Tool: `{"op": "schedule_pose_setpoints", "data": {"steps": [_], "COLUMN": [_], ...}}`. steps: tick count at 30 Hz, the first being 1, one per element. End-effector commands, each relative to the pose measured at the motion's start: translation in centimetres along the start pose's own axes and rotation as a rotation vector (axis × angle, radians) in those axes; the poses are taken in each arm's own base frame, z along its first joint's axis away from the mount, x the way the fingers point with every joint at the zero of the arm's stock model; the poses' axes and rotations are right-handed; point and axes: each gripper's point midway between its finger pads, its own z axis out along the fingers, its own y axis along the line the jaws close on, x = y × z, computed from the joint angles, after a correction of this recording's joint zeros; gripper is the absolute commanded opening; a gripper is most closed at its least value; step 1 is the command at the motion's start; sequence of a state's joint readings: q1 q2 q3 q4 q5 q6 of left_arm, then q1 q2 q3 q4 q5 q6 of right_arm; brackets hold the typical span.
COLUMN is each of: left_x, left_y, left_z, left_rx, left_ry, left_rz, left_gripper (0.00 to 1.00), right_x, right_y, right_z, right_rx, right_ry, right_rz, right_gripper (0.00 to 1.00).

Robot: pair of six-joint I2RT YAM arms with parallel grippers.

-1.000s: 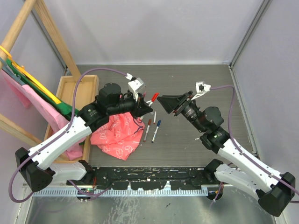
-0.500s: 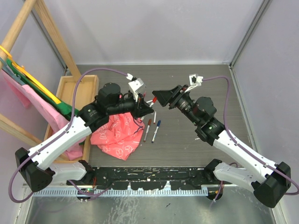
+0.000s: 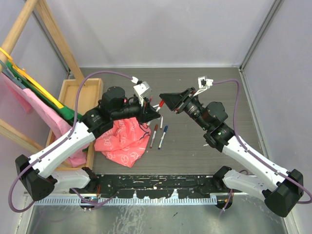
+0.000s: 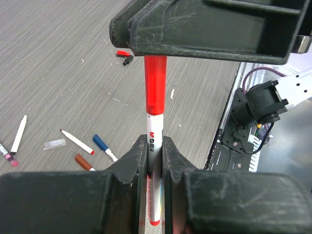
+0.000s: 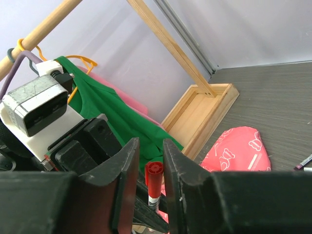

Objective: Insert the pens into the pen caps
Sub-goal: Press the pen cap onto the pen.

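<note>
- Showing both arms from above, the overhead view has the left gripper (image 3: 155,113) and the right gripper (image 3: 163,99) meeting tip to tip over the dark table (image 3: 204,146). The red thing between them is too small to make out there.
- The left wrist view gives the detail. The left jaws are clamped on the white barrel of a pen (image 4: 155,127), which carries a red cap (image 4: 155,83) on its far end.
- In that view the cap's tip is hidden under the right gripper.
- The right wrist view alone shows the cap's round end lying between the right jaws, which stand narrowly apart. Whether they touch it, I cannot tell.
- Loose pens (image 3: 163,136) lie on the table beside a pink cloth (image 3: 124,141).
</note>
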State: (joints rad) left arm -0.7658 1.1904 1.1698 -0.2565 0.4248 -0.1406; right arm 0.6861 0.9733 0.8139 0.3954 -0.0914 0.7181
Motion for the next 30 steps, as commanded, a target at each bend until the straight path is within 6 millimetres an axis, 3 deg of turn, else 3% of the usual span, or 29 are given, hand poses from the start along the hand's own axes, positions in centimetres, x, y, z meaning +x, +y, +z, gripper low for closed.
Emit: {"op": "schedule_pose_setpoints", "data": {"steps": [1,6,11,15,23,30], "left_x": [-3.1,-3.2,-3.4,-3.8,-7.6,-12.0], "left_y": [-1.1,-1.1,-0.4,0.3,-0.9,-1.7], "left_z": [-1.0,-1.1,-1.3,-1.1,-2.5,-3.9], "left_rx": [0.03,0.021,-0.023,-0.065,-0.058,-0.06], "left_ry": [-0.106,-0.112,-0.118,-0.119,-0.218,-0.339], "left_rz": [0.058,0.056,0.046,0.018,0.006,0.005], "left_gripper": [0.0,0.0,0.0,0.0,0.0,0.0], "right_x": [-0.4,1.5,3.6,4.6,4.8,8.0], "right_y": [1.2,-0.5,-0.6,0.0,1.7,2.2], "right_z": [0.0,-0.2,-0.3,-0.1,-0.6,-2.3], "right_rx": [-0.058,-0.031,-0.066,-0.077,-0.111,-0.067], "right_ry": [-0.02,0.018,0.065,0.099,0.148,0.205], "right_rz": [-0.003,0.01,0.044,0.048,-0.002,-0.052], "right_gripper": [0.29,0.19,0.02,0.0,0.0,0.0]}}
